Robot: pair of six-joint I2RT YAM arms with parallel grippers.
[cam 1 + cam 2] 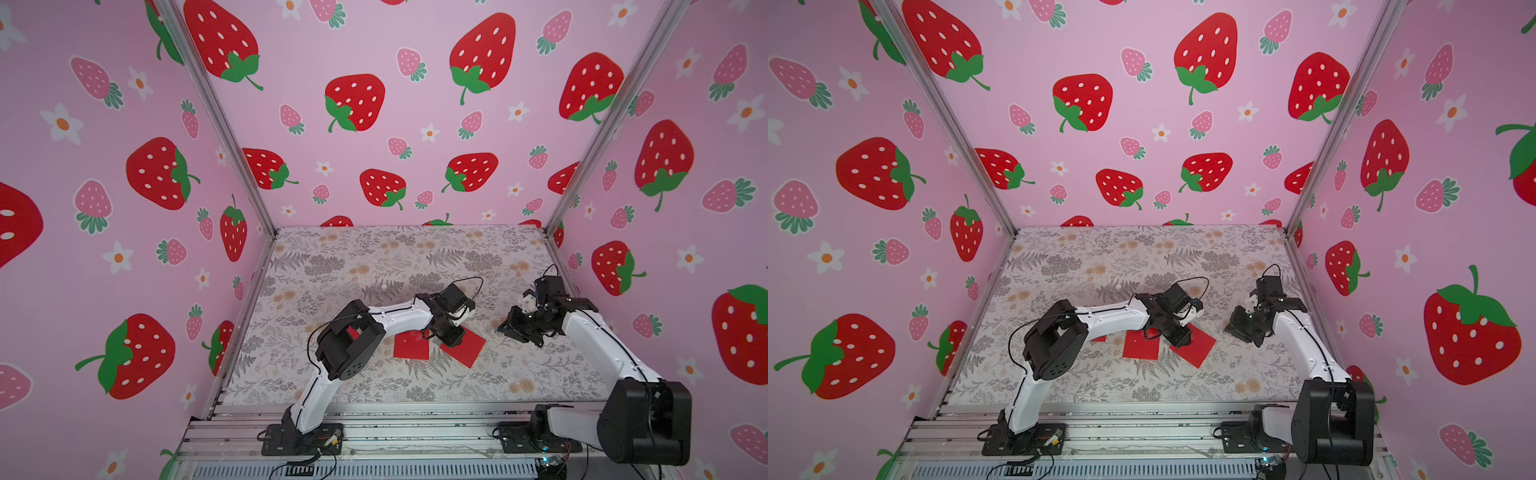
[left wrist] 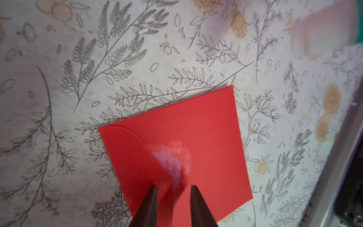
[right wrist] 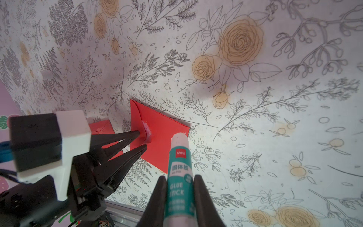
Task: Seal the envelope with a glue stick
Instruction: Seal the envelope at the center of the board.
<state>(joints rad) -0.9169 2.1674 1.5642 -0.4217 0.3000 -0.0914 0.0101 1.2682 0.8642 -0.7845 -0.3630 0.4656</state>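
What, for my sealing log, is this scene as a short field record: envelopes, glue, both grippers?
glued envelope: red, on the floral table; flap tip looks raised
glue smear: white, at the flap tip
second envelope: red, beside the glued one
left gripper: open, jaws either side of the smear
right gripper: shut on the glue stick, off to the side of the glued envelope
glue stick tip: uncapped, white glue exposed

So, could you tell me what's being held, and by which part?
Right gripper: glue stick, by its labelled body. Left gripper: open over the envelope, holding nothing.
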